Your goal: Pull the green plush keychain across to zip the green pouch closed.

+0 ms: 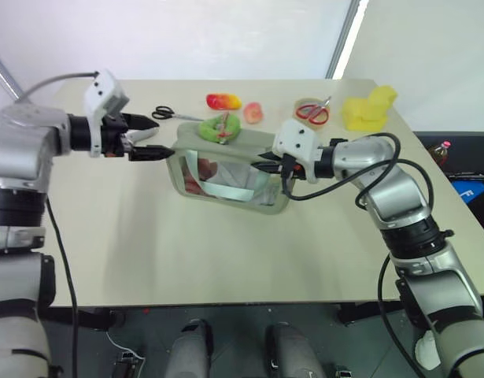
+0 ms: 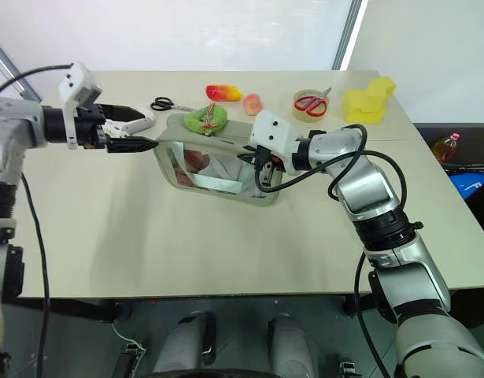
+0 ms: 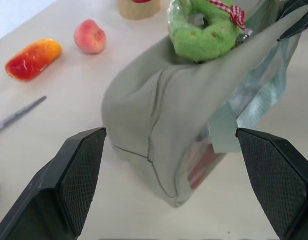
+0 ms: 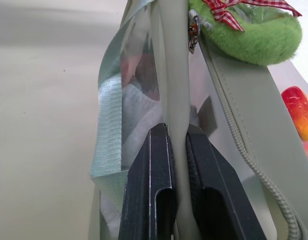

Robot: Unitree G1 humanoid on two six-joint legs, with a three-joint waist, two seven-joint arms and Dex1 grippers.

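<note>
The green pouch (image 1: 226,179) stands upright mid-table, its clear window facing me with a teal strap across it outside. The green plush keychain (image 1: 220,127) rests on its top edge toward the left end, a red checked ribbon on it. My right gripper (image 1: 265,167) is shut on the pouch's right end; in the right wrist view its fingers (image 4: 151,195) clamp the pale rim. My left gripper (image 1: 149,136) hangs open just left of the pouch's left end, apart from it. In the left wrist view its fingers (image 3: 78,175) spread either side of the pouch corner (image 3: 159,125), with the keychain (image 3: 201,30) beyond.
Behind the pouch lie black scissors (image 1: 169,113), a red-yellow toy fruit (image 1: 223,101) and a peach (image 1: 253,113). A tape roll with red scissors on it (image 1: 312,112) and a yellow plush toy (image 1: 369,108) sit at the back right. Bare tabletop (image 1: 186,252) lies in front.
</note>
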